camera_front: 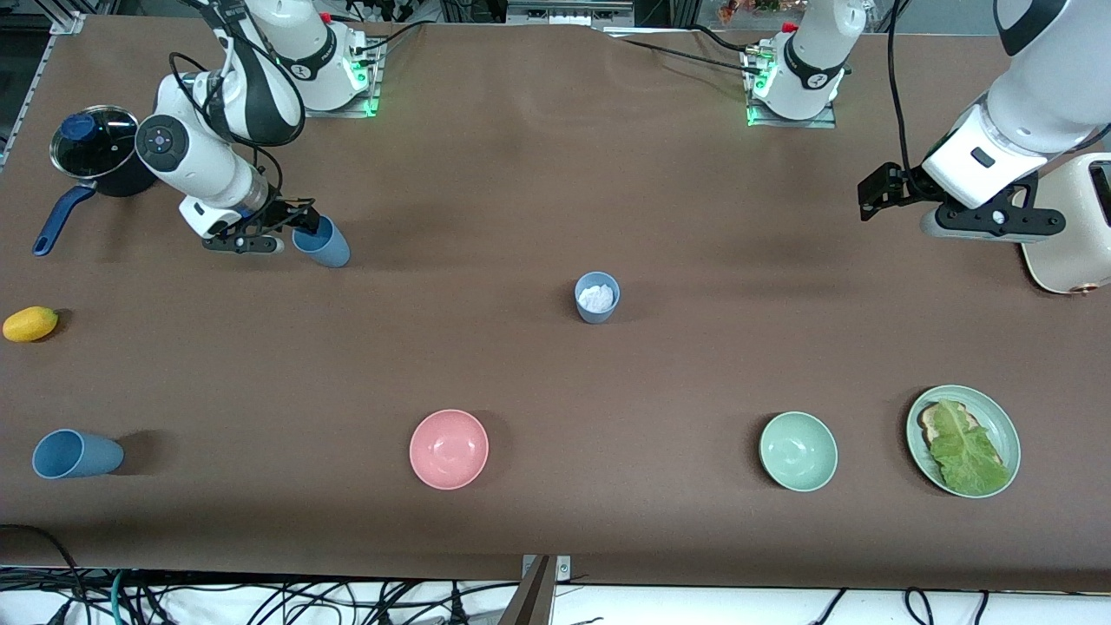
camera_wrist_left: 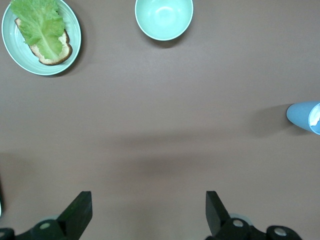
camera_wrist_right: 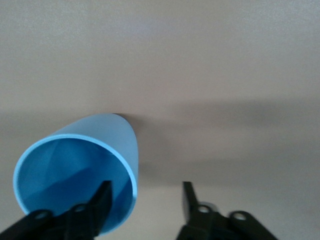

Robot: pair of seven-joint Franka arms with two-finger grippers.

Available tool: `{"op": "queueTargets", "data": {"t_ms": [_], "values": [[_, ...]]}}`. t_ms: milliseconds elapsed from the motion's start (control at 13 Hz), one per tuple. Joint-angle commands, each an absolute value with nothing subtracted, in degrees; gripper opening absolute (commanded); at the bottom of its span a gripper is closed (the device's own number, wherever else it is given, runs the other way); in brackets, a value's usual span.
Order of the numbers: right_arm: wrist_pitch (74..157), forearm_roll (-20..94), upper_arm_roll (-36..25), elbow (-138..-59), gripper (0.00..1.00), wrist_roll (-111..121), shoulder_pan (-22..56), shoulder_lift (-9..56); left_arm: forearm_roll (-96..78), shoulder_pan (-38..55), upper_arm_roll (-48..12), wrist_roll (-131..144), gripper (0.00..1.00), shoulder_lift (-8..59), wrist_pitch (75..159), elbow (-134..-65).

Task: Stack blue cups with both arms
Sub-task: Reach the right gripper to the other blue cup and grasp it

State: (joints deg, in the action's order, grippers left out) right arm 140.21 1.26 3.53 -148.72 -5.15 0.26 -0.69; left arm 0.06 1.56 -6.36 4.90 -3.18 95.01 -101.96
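Note:
Three blue cups are on the brown table. One blue cup (camera_front: 323,243) (camera_wrist_right: 80,160) stands upright near the right arm's base. My right gripper (camera_front: 299,220) (camera_wrist_right: 145,192) straddles its rim, open, one finger inside the mouth and the other outside, apart from the wall. A second blue cup (camera_front: 597,298) (camera_wrist_left: 303,115) stands upright mid-table with something white inside. The third blue cup (camera_front: 76,454) lies on its side near the front edge at the right arm's end. My left gripper (camera_front: 877,195) (camera_wrist_left: 147,215) hangs open and empty over bare table at the left arm's end.
A dark pot (camera_front: 95,154) with a blue handle and a yellow fruit (camera_front: 30,324) sit at the right arm's end. Along the front lie a pink bowl (camera_front: 449,449), a pale green bowl (camera_front: 798,450) (camera_wrist_left: 164,18) and a plate (camera_front: 1000,417) (camera_wrist_left: 75,30) with toast and lettuce. A cream appliance (camera_front: 1076,252) stands by the left arm.

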Motion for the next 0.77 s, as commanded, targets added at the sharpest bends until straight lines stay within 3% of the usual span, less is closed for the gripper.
{"op": "queueTargets", "data": {"t_ms": [0,154,462,692], "values": [[141.0,1.9,4.7,-149.2,0.31,-4.8,-0.3,-1.2,0.1,1.1,-6.7,4.3,1.0,-3.6,94.7,-102.0],[141.1,2.2,4.7,-149.2,0.03,-4.8,-0.3,-1.2,0.1,1.1,-6.7,4.1,1.0,-3.6,94.7,-102.0],[138.3,6.1,5.0,-145.7,0.0,-5.3,-0.3,-1.3,0.4,1.1,-6.6,4.2,1.0,-3.5,94.7,-101.3],[127.1,11.7,7.0,-132.7,0.0,-5.6,-0.2,1.8,0.4,1.1,-6.6,4.2,1.0,-3.1,94.7,-100.8]]}}
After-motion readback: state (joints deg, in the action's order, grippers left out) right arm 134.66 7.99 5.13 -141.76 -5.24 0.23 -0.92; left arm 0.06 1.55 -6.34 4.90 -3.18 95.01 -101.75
